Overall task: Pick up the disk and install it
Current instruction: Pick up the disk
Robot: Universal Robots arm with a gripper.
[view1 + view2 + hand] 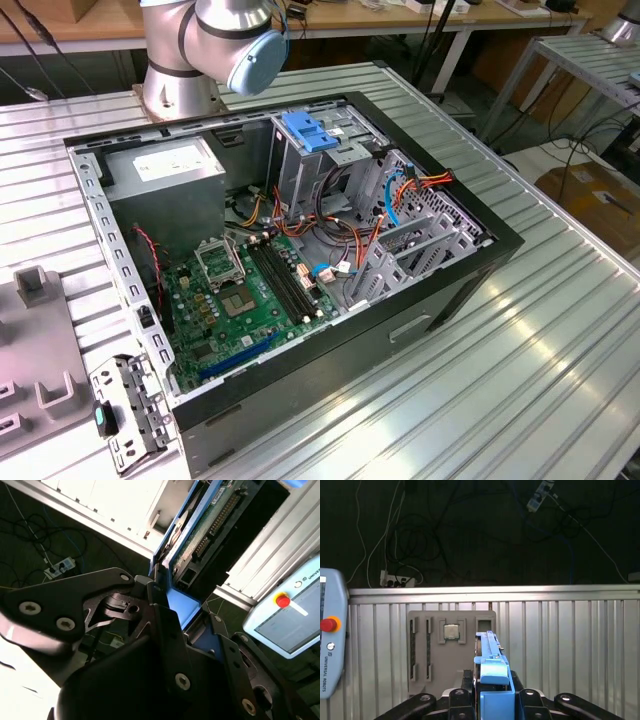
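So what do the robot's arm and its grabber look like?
The arm is made of round silver-grey tubes, with a light blue cap on one joint. The gripper is black, built from flat, angular bars joined by shiny round screws.

Arm joint [215, 20]: silver-grey rounded housing.
Joint cap [258, 60]: pale blue, round.
Gripper [492, 682]: black linkage plates, fastened by silver screws [182, 681].
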